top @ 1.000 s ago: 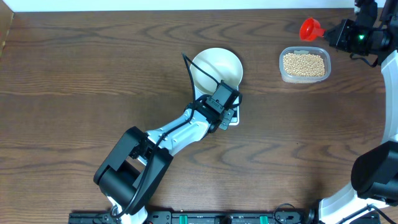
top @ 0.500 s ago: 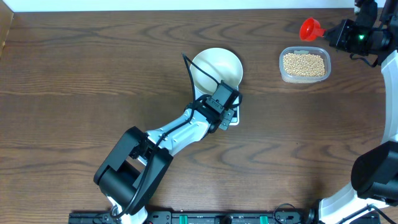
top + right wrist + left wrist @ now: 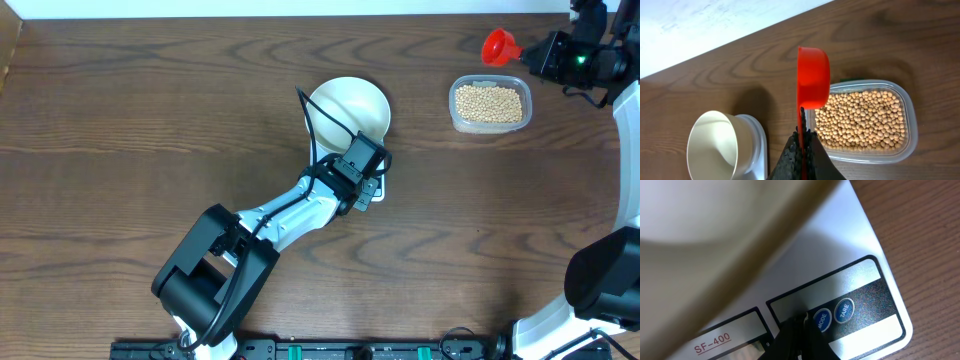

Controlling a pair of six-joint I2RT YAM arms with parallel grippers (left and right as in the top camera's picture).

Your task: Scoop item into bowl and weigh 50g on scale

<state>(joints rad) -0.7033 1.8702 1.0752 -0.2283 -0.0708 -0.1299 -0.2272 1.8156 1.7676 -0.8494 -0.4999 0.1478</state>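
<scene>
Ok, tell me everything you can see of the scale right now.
The scale is a flat white rectangle with rounded corners, lying on the wooden table. Its front panel carries a red SF-400 label and two round blue buttons, MODE and TARE. The white bowl sits on its platform. The shut left gripper has its tip at the panel beside MODE. No reading is visible.

Bright, even room light. The bowl (image 3: pixel 710 145) casts a soft shadow on the wood (image 3: pixel 755 65) just beside it. Up close, the bowl blurs badly; the scale (image 3: pixel 850 250) beneath it looks sharp.
</scene>
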